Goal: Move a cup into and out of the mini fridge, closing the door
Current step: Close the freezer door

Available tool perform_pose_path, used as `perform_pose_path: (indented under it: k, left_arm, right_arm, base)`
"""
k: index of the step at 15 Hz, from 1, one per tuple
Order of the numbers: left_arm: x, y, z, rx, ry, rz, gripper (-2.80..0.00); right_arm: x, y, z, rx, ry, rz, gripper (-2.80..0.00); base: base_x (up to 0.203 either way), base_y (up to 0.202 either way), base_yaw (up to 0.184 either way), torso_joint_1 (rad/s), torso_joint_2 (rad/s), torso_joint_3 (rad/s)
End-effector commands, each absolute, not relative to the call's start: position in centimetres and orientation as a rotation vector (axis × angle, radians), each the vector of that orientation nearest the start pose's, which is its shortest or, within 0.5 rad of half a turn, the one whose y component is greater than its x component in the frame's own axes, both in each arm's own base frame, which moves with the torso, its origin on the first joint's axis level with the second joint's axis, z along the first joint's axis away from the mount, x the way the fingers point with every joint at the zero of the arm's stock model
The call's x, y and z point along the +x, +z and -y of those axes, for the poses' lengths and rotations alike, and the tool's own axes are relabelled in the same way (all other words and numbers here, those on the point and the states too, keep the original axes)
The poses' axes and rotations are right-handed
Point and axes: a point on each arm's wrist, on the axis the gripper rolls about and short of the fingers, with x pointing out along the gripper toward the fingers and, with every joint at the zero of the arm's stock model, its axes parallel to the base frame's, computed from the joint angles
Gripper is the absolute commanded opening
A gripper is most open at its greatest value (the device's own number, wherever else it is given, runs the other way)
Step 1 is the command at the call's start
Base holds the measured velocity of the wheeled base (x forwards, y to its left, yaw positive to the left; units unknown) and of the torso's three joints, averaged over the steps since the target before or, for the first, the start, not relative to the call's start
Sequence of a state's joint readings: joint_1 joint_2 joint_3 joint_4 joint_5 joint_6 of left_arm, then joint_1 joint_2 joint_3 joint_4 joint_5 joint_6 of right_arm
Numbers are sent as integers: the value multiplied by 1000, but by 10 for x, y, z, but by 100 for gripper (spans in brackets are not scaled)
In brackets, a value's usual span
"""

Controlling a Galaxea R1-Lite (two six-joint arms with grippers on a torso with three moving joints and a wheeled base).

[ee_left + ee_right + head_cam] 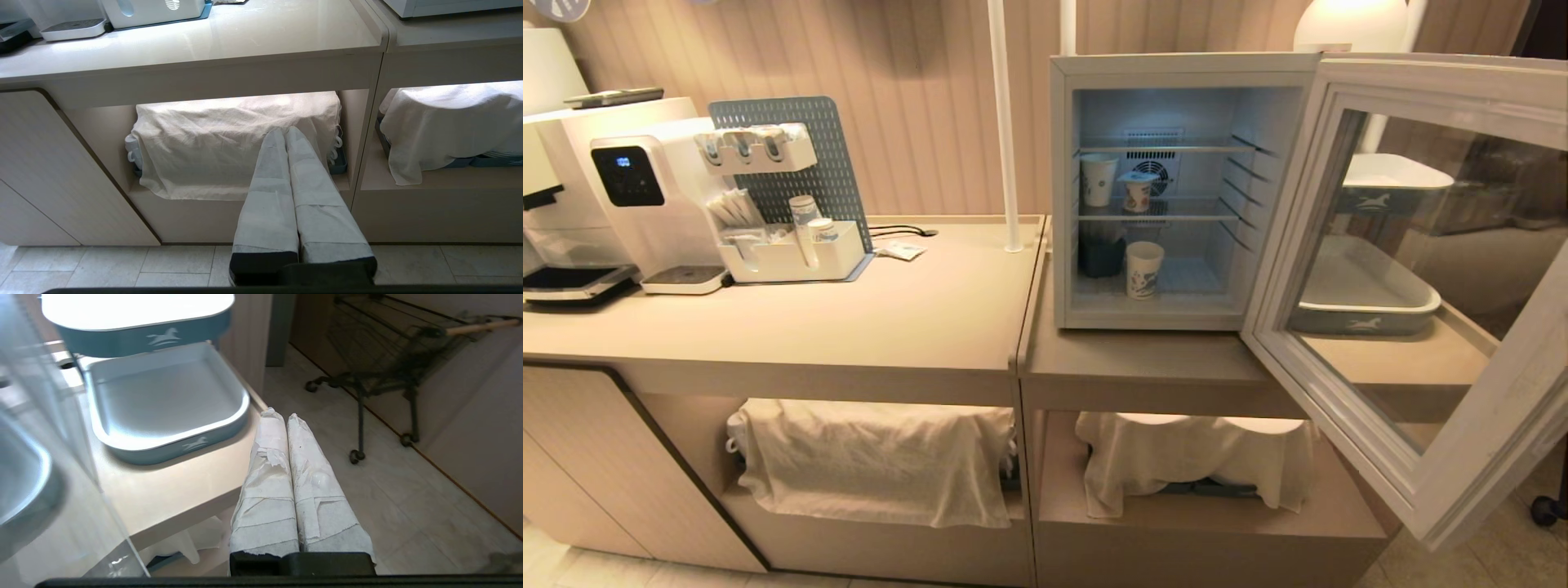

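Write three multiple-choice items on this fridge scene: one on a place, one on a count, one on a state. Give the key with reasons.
1. Where does the cup stand in the mini fridge?
A. on the fridge floor
B. on the top shelf
C. on the counter outside

2. How many grey trays are beside the fridge?
A. one
B. two
C. four

3. How is the door?
A. shut
B. open wide
C. taken off

Key: 1 A, it stands beneath the lowest wire shelf. 2 B, one lies on the counter, another sits above it. 3 B, it hangs swung out to the right with the fridge interior exposed.
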State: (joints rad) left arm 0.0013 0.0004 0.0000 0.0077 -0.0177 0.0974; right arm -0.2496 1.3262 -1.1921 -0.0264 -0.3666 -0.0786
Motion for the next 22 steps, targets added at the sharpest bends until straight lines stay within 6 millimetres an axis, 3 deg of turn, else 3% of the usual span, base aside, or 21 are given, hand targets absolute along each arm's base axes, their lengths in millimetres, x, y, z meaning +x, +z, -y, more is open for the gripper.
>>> perform_pose_path:
  k: [1, 13, 22]
  left_arm:
    - [-23, 75, 0, 98, -17, -7, -280]
    - [-23, 75, 0, 98, -17, -7, -280]
    - [-23, 75, 0, 98, -17, -7, -280]
  right_arm:
    - [202, 335, 53, -84, -580, -118, -280]
    - [213, 338, -9, -81, -267, -66, -280]
    - [254, 333, -48, -82, -88, -47, -280]
  base:
    - [0, 0, 0, 0, 0, 0]
    - [0, 0, 0, 0, 0, 0]
    - [0, 0, 0, 0, 0, 0]
